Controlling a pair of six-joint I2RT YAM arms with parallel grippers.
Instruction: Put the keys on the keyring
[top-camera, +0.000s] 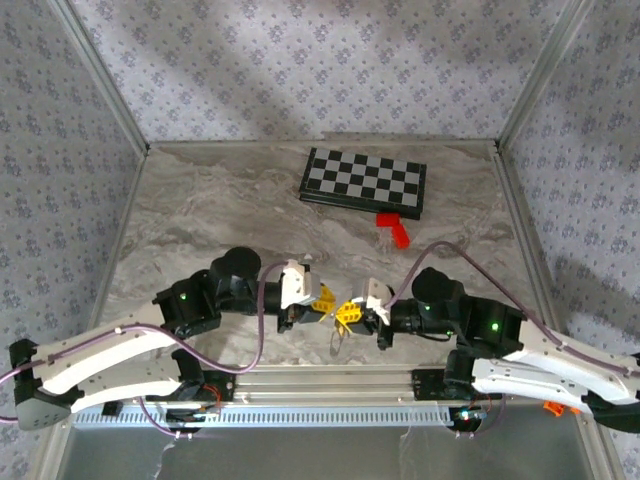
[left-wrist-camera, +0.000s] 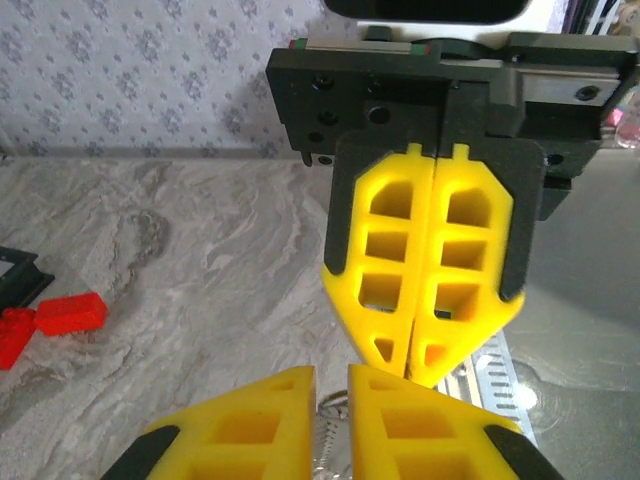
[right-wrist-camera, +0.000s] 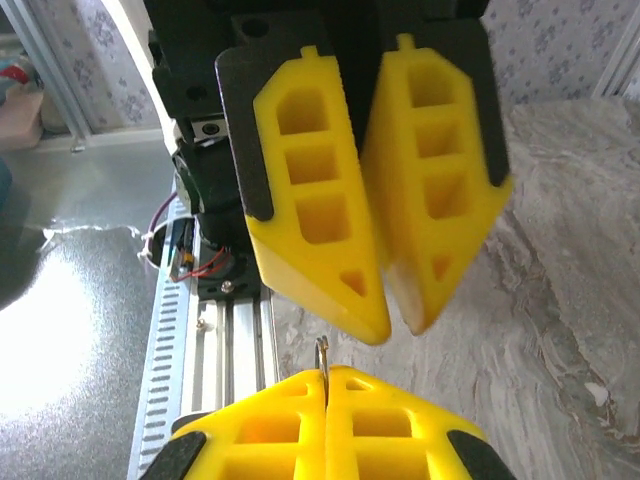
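Now the right gripper (right-wrist-camera: 325, 378) jaws pinch the metal keyring; left gripper (left-wrist-camera: 330, 378) jaws stand narrowly apart, empty.

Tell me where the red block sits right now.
In the top external view the red block lies on the table, right of centre, at the near edge of the chessboard, by its right end.

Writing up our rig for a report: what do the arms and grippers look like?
The left arm and right arm have white shells, black joints with green lights, and purple cables. The left gripper and right gripper are black with yellow fingers, windowed and tapering.
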